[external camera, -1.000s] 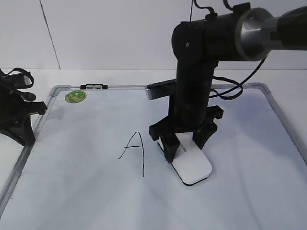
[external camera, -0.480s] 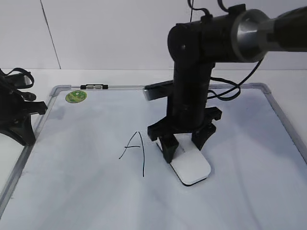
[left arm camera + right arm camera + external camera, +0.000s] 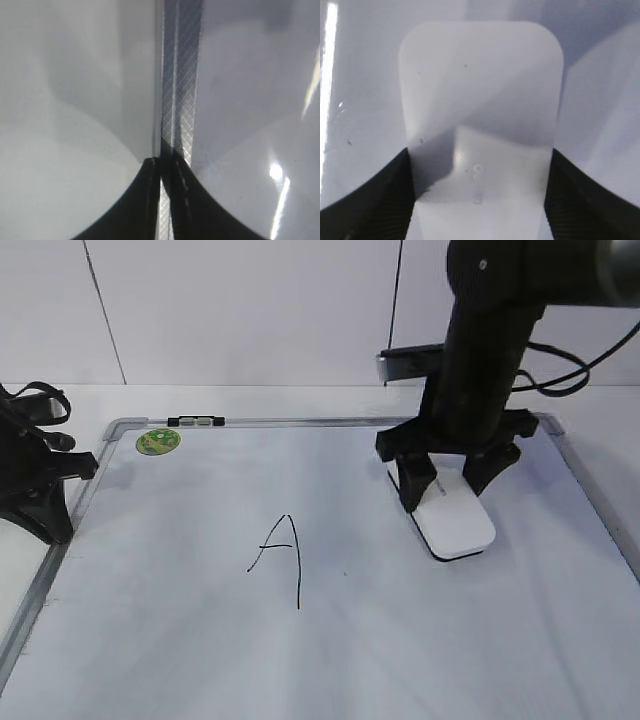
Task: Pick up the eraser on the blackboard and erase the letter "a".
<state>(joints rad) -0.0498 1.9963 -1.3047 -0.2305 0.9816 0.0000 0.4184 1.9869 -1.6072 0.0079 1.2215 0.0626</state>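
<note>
Right gripper (image 3: 452,483) jaws clamped on the two long sides of the white rounded-rectangular plastic eraser (image 3: 455,518), pinching its far end; black fingers (image 3: 375,200) flush against both edges in the wrist view. Eraser flat on the board, right half, well apart from the handwritten black capital "A" (image 3: 279,555). Long axis running from far-left to near-right in the exterior view, free end pointing toward the camera and slightly right. Faint grey lettering on top near the grip, unreadable.

Left gripper (image 3: 162,200) jaws pressed together, nothing between them, parked over the grey metal frame at the board's left edge.

Large white dry-erase blackboard (image 3: 180,660) with rounded grey corners, lying flat. Round green sticker (image 3: 158,441) at far-left corner; small black-and-white clip (image 3: 196,421) on the far frame rail beside it. No lowercase "a" discernible; faint speck right of the capital only. Pale wall behind, white tabletop around the board.
</note>
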